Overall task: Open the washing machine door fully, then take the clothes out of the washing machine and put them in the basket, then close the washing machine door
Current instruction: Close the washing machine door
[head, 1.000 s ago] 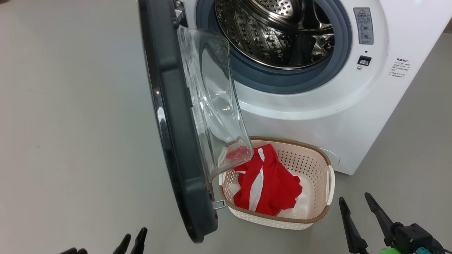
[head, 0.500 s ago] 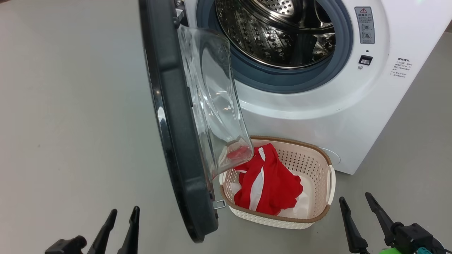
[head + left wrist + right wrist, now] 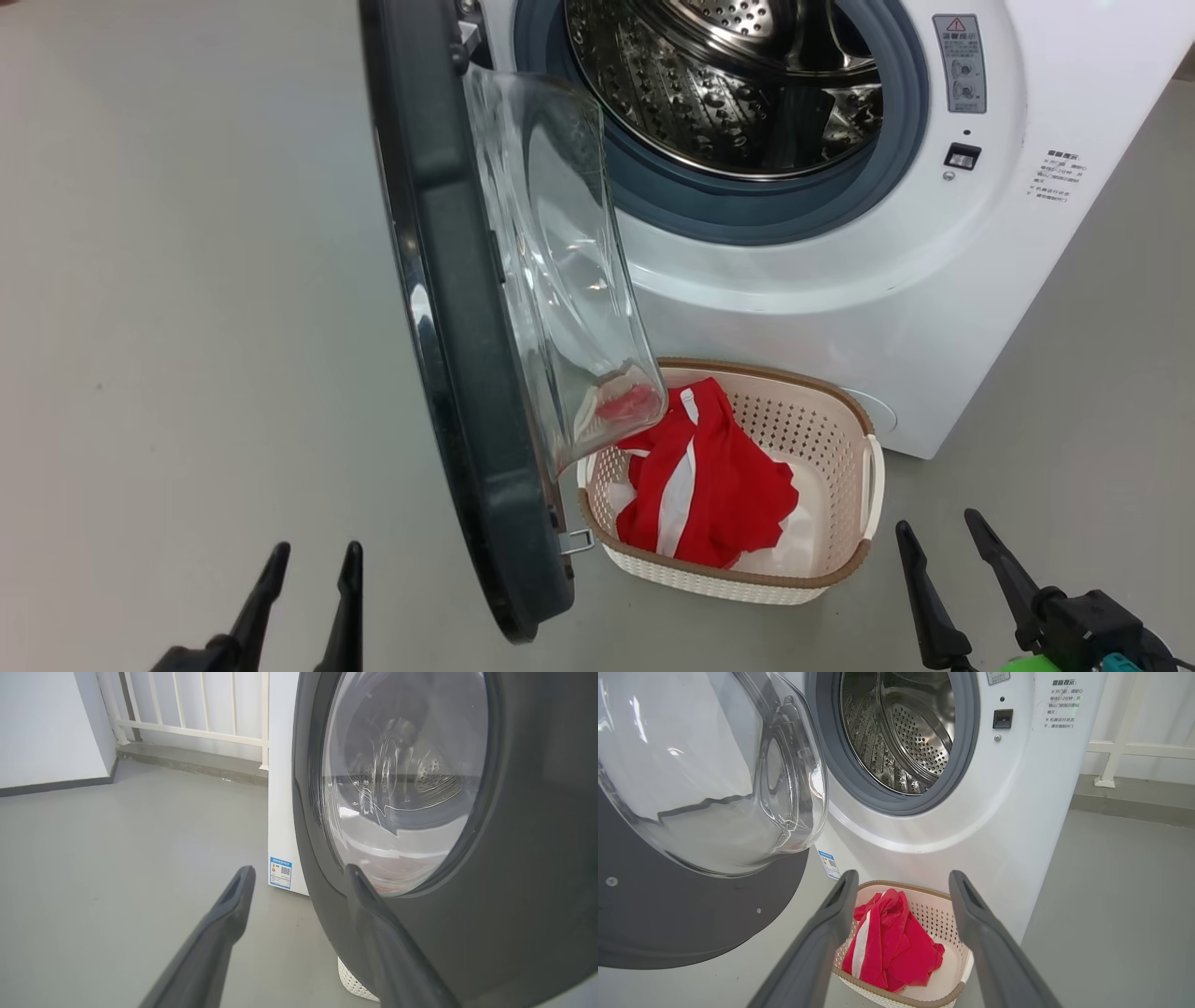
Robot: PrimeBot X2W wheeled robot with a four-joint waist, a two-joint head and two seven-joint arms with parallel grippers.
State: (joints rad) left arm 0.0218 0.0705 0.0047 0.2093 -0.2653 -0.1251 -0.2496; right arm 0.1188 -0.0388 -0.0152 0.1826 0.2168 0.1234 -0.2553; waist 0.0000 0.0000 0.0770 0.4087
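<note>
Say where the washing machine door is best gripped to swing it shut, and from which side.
Likely the rim of the washing machine door at its free edge, far from the hinge, approached from its outer face by the left gripper. The door stands open edge-on, that face toward the open fingers; the glass offers no hold.

It was a laundry corner, bare and plain, perhaps a balcony or utility room of a home, though the views were too narrow to be sure. A white front-loading washing machine (image 3: pixel 840 308) stood straight on a smooth grey floor (image 3: pixel 187 327), with a warning sticker (image 3: pixel 960 63) beside its steel drum (image 3: pixel 709 93) and a blue label (image 3: pixel 280 871) low on its casing. A small perforated basket (image 3: pixel 822 392) holding red clothes (image 3: pixel 719 485) sat on the floor just before the machine. Behind ran a white wall (image 3: pixel 46 723) with a dark skirting (image 3: pixel 51 786), and a white barred railing (image 3: pixel 187 704) rose from a low grey kerb (image 3: pixel 196 763).
</note>
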